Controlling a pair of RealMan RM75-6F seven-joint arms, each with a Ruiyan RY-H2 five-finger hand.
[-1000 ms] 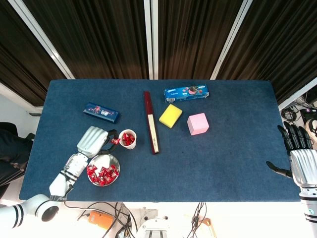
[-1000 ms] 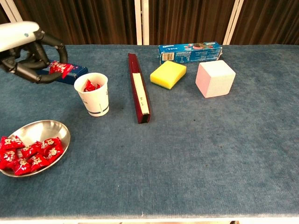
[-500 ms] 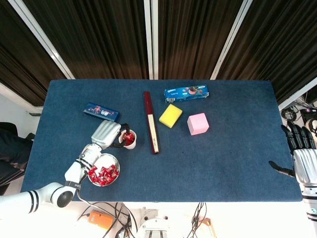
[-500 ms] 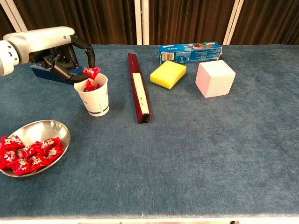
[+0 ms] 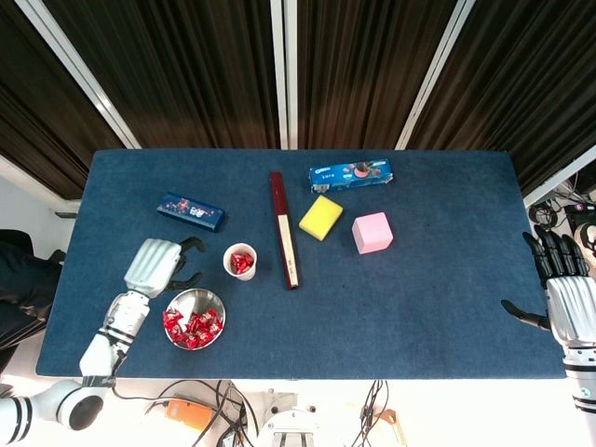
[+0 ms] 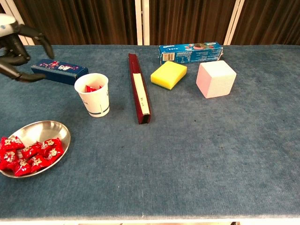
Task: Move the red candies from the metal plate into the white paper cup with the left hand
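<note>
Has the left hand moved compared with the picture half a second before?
Yes. The left hand has drawn back from above the white paper cup, toward the table's left edge, and is now empty.

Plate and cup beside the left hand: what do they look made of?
The plate looks like polished metal: silvery, with a mirror-like sheen on its bare rim. The cup looks like matte white paper, thin-walled with a small printed mark, though coated paper or plastic cannot be ruled out.

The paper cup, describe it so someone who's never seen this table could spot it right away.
On the blue table, find the long dark red box lying near the middle. The paper cup stands just left of it, beyond the metal plate of red candies. It is the only upright white container, with a few red candies inside.
</note>
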